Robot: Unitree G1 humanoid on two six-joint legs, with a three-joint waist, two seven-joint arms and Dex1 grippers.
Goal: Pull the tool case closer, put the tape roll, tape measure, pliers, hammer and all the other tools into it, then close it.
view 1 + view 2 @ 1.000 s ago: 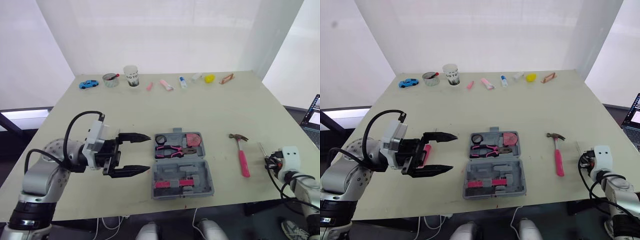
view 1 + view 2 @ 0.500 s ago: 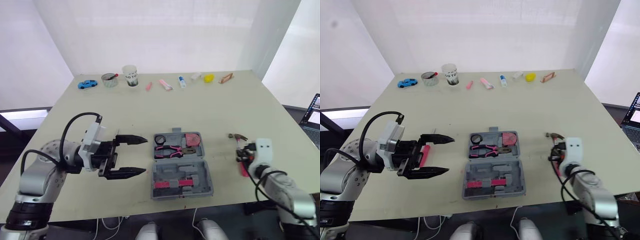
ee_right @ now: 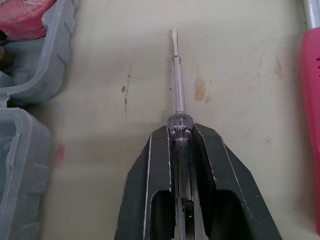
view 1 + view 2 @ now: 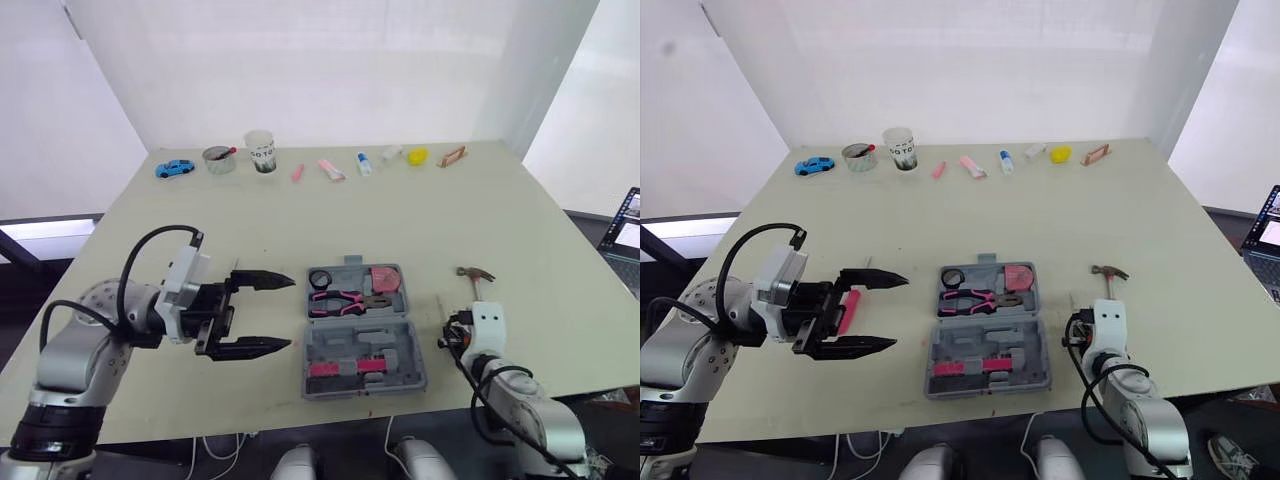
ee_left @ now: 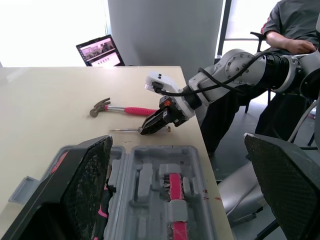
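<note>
The grey tool case [image 4: 362,345] lies open near the table's front edge. In its far half are a black tape roll [image 4: 322,279], pink-handled pliers [image 4: 345,299] and a pink tape measure [image 4: 388,279]. My right gripper [image 3: 179,131] is shut on a clear screwdriver [image 3: 177,95], low over the table just right of the case. The pink-handled hammer [image 4: 1106,283] lies on the table beyond it. Left of the case, my left gripper [image 4: 292,312] hangs open and holds nothing. A pink tool [image 4: 848,308] lies on the table behind its fingers.
Along the far edge stand a blue toy car [image 4: 176,168], a small bowl [image 4: 218,158], a cup [image 4: 261,152], several tubes and a yellow object [image 4: 417,156]. A laptop [image 5: 100,51] and a seated person [image 5: 295,25] are off the table's right side.
My right arm has swung left from the table's right edge to just beside the case, passing the hammer. The left gripper has barely moved and stays open.
</note>
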